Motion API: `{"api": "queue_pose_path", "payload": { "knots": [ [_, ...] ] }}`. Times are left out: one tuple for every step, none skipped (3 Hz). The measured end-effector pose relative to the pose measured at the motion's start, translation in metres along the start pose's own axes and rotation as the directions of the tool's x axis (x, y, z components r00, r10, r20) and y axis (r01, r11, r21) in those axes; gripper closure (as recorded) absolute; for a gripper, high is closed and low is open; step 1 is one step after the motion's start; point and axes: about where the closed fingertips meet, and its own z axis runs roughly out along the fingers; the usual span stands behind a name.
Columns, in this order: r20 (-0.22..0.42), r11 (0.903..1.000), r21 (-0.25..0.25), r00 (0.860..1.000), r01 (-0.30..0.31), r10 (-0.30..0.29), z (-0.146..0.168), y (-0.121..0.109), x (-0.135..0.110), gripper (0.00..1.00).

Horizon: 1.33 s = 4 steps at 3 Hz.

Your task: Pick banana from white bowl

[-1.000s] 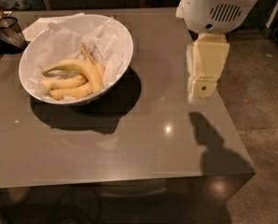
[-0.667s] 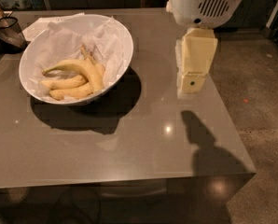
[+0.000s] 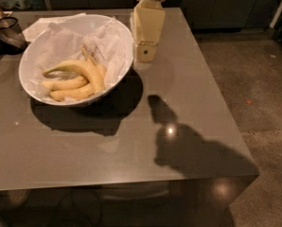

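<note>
Camera view: banana lies left of the gripper, inside the bowl

1. Table [image 3: 131, 145], grey. The near half carries only the arm's and the bowl's shadows.
2. White bowl [image 3: 25, 74], on the left half of the table and lined with crumpled paper [image 3: 60, 41]. Its right rim sits just beside the gripper.
3. Banana [image 3: 82, 67], the longest of several, in the bowl's near-centre. Its long axis runs roughly left to right across the view in an arch. One end points left and the other bends down toward the near side. It rests above and against two shorter bananas [image 3: 65, 85], which lie nearer the front wall.
4. Gripper [image 3: 145, 56], at the far side, hanging over the table just outside the bowl's right rim and pointing down. You cannot tell whether it is open or closed. It does not touch the fruit.

Judgement: you need to travel left over the rim and slightly toward the near side. Set the grasp across the arch at mid-length, and expect the shorter bananas to crowd the lower side.
</note>
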Motion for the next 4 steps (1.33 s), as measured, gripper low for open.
{"api": "queue_pose_path", "payload": {
  "knots": [
    [0.0, 1.0, 0.002, 1.0, -0.001, 0.001, 0.0, 0.0, 0.0, 0.0],
    [0.078, 0.998, -0.063, 0.997, 0.002, 0.003, 0.025, -0.014, -0.03, 0.0],
    [0.124, 0.989, -0.147, 0.992, 0.019, -0.001, 0.059, -0.028, -0.061, 0.0],
    [0.144, 0.9917, -0.127, 0.99, 0.02, -0.002, 0.062, -0.035, -0.068, 0.0]
  ]
}}
